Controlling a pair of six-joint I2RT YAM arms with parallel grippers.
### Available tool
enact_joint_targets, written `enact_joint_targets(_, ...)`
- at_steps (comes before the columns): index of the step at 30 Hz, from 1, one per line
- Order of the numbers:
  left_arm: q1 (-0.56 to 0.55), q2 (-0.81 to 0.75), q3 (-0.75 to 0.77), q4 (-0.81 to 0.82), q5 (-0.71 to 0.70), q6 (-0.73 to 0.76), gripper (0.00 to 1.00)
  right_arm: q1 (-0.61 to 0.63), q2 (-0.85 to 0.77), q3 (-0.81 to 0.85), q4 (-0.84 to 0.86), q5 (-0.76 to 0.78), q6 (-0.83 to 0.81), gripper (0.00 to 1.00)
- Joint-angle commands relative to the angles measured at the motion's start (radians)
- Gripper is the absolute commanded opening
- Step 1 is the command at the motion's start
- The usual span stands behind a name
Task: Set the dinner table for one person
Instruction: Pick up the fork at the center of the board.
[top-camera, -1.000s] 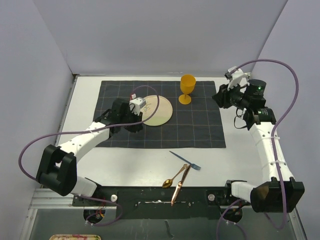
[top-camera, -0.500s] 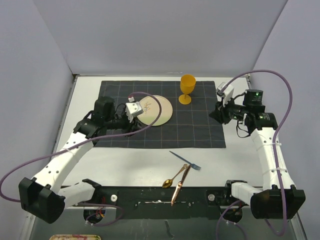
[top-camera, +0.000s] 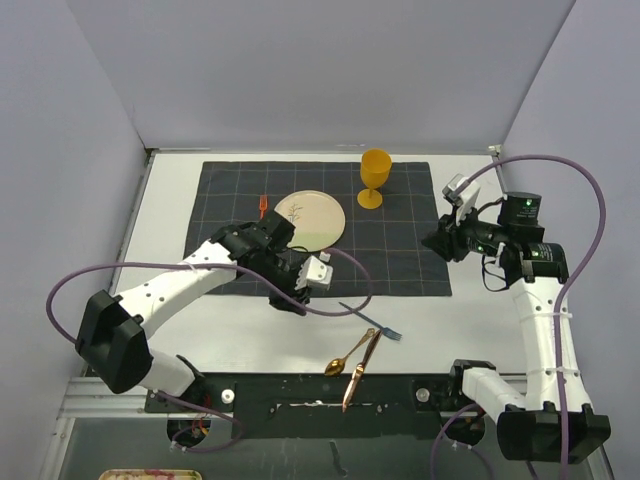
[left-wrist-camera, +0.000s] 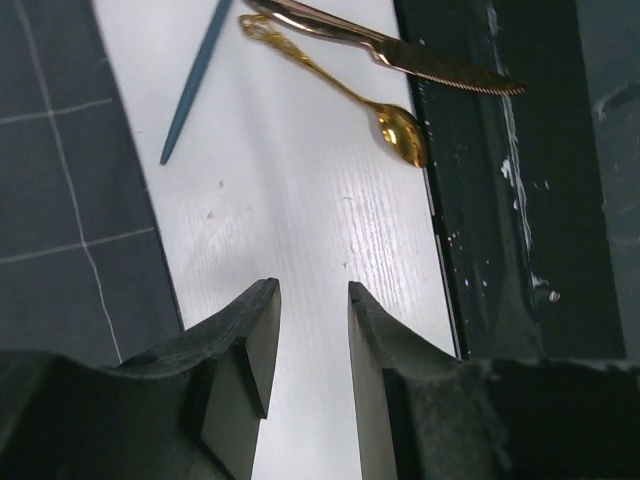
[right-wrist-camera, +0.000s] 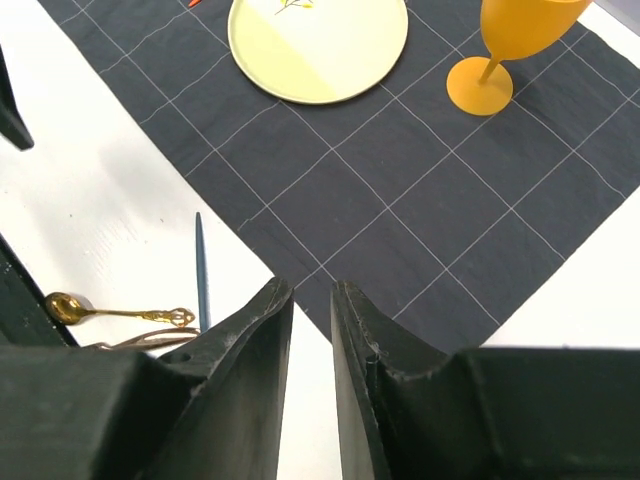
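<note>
Both empty | L pincer (left-wrist-camera: 310, 300) slightly apart over dinner table (left-wrist-camera: 300, 210) nr spoon (left-wrist-camera: 400, 130) | R pincer (right-wrist-camera: 310, 300) slightly apart, at cloth (right-wrist-camera: 400, 220) edge

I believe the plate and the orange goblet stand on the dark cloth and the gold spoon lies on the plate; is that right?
Not quite. The gold spoon is not on the plate. It lies on the bare white tabletop near the front edge, beside the knife, as the top external view shows. The plate and the orange goblet do stand on the dark cloth.
</note>
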Motion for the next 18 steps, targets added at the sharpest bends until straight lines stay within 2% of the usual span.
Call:
enact_joint_targets(1, -0.096, -0.007, 0.024, -0.095, -0.003, 0.186, 0.33, -0.002, -0.010, 0.042, -0.003, -0.013, 0.047, 0.24)
enact_joint_targets(6, -0.181, 0.059, 0.073, -0.182, -0.030, 0.285, 0.32, -0.048, 0.019, 0.086, 0.004, -0.026, 0.085, 0.24)
enact_joint_targets(10, -0.223, 0.045, 0.037, -0.100, -0.085, 0.322, 0.32, -0.075, 0.035, 0.105, 0.029, -0.027, 0.099, 0.24)
enact_joint_targets(18, -0.250, 0.186, 0.151, -0.069, -0.072, 0.387, 0.31, -0.128, 0.050, 0.099, 0.065, -0.050, 0.128, 0.24)
